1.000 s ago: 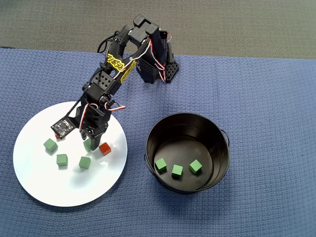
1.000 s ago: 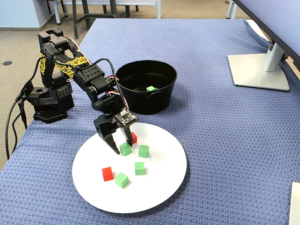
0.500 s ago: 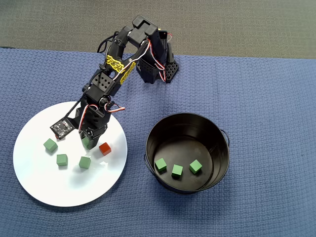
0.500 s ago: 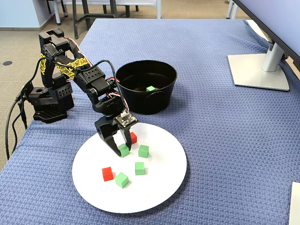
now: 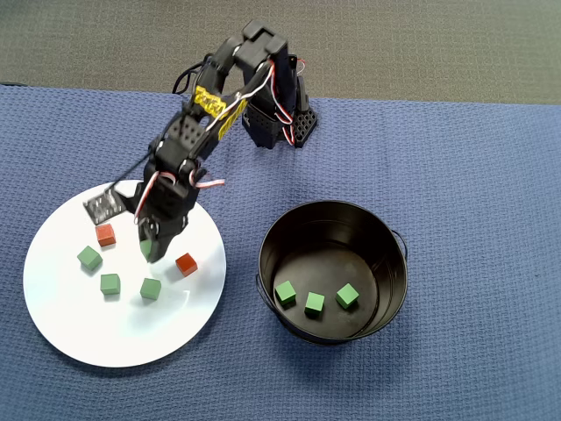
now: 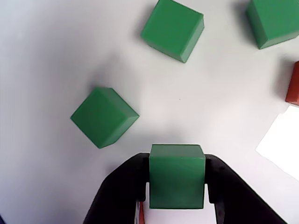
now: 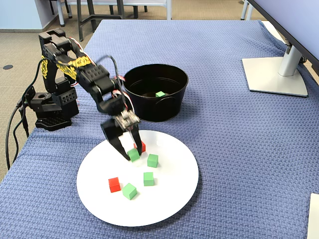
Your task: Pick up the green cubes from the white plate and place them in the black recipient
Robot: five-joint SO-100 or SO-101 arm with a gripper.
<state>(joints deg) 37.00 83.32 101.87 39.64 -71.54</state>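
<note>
Three green cubes [image 5: 314,299] lie in the black recipient [image 5: 396,254] at lower right, three wait on the white plate [image 5: 114,338], and the claw [image 6: 176,186] grips a seventh.

Bucket [image 5: 331,230] mouth open — unobstructed above

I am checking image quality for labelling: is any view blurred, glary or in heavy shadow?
Wrist view: sharp, with soft shadows beside the green cubes on the white plate. Overhead view: even light; the black bucket shows only faint sheen on its inner wall. Fixed view: the gripper looks slightly motion-blurred, the rest is clear.
</note>
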